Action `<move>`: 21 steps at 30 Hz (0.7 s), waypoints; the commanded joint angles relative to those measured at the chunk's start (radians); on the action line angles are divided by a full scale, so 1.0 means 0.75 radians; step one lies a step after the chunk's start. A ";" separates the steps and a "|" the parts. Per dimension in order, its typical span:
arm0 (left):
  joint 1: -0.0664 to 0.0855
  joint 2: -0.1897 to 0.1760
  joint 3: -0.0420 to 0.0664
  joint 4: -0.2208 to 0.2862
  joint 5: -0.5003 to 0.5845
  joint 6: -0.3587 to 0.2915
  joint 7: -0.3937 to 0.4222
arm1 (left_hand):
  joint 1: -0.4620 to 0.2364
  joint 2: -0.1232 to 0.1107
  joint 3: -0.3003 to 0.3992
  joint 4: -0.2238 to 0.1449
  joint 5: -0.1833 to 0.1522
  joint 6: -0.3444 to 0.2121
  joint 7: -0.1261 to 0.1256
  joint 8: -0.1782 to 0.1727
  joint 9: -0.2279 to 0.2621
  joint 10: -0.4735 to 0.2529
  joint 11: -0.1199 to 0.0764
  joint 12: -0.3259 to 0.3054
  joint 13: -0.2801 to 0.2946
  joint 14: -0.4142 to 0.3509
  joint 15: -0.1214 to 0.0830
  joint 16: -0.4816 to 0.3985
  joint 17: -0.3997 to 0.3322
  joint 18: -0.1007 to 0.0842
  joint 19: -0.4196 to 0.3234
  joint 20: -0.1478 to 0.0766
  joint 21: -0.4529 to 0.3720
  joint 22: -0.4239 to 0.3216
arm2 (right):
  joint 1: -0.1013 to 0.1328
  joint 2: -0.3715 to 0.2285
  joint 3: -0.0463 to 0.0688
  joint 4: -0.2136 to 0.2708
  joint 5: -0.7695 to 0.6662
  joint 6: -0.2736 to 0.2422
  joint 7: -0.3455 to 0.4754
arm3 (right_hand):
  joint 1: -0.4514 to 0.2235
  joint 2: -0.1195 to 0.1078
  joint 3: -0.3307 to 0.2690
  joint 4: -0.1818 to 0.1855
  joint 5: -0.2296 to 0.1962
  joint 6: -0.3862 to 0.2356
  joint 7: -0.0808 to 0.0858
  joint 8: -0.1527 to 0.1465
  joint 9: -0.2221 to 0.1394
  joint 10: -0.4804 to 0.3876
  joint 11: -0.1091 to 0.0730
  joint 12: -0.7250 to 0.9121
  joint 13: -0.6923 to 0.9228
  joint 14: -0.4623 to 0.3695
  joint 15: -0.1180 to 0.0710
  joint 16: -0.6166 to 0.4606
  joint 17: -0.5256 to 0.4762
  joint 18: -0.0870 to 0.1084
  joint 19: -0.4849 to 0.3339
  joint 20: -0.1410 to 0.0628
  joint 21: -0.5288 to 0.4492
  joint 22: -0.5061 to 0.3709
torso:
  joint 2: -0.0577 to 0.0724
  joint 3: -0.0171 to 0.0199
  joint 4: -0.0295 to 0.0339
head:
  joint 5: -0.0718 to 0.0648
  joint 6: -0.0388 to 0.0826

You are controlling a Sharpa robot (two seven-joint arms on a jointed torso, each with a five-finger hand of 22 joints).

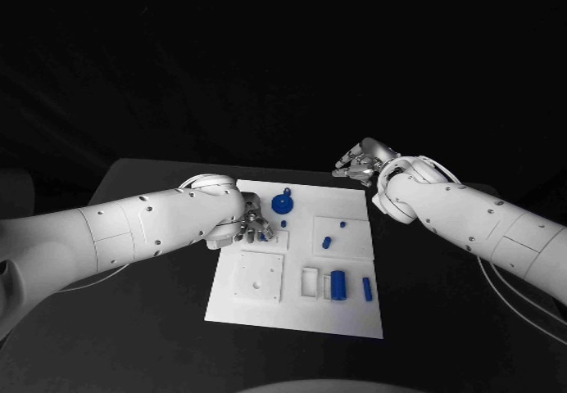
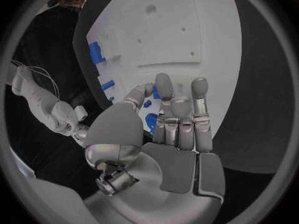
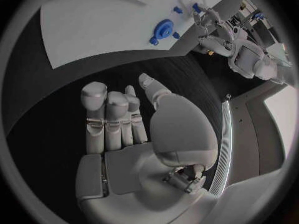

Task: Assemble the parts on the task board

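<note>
**Board laid out, left hand holding a small blue piece**

The black table (image 1: 154,311) carries the white task board (image 1: 355,315) at its centre, lying flat with its long side running away from the robot.

Left arm (image 1: 130,225) enters across the table's near left side. Its left hand (image 1: 246,225) sits over the board's left edge, index finger and thumb closed in a pinch in the left wrist view, a small blue piece held between their tips.

Right arm (image 1: 473,221) reaches past the board's right side. The right hand (image 1: 360,164) hovers above bare table just beyond the board's far right corner, fingers loosely spread, palm empty.

Parts on the board, in descending size: a round blue wheel part (image 1: 283,203) near the far edge, just beside the left hand; a blue block (image 1: 339,284) just beside the small white trays at the near right; a slim blue bar (image 1: 366,288) lying just right of that block; two small blue pegs (image 1: 328,242) on the raised square plate at mid-right.
</note>
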 commanded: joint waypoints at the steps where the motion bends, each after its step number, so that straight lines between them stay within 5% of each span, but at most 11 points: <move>1: -0.013 0.013 -0.005 0.006 -0.006 0.009 0.008 | 0.028 0.016 0.075 -0.060 -0.009 0.161 -0.126 -0.003 0.018 0.037 -0.037 0.019 0.006 0.009 -0.007 0.016 0.019 -0.019 0.002 0.000 -0.009 0.026 | -0.001 0.001 0.001 0.002 -0.010 0.008 0.006 | -0.005 0.008 0.002 -0.007 0.002 0.003 -0.002 -0.003 -0.002 -0.009 0.003 -0.005 -0.001 -0.001 0.001 -0.006 0.000 -0.002 0.075 0.006 -0.008 0.111 | 0.000 0.0004 0.0006 | 0.000 0.000; 21: -0.014 0.014 -0.005 0.002 -0.007 0.007 0.020 | 0.022 0.017 0.066 -0.014 -0.043 0.173 -0.133 -0.004 0.066 0.038 -0.039 0.037 0.010 0.014 -0.007 0.028 0.046 -0.021 0.005 0.002 -0.011 0.026 | -0.007 0.004 0.001 -0.001 -0.011 0.007 0.008 | -0.007 0.009 0.004 -0.011 0.002 0.003 -0.002 -0.004 -0.002 -0.009 0.003 -0.005 -0.002 -0.001 0.001 -0.008 -0.001 -0.002 0.076 0.006 -0.006 0.112 | 0.000 0.0013 0.0002 | 0.000 -0.002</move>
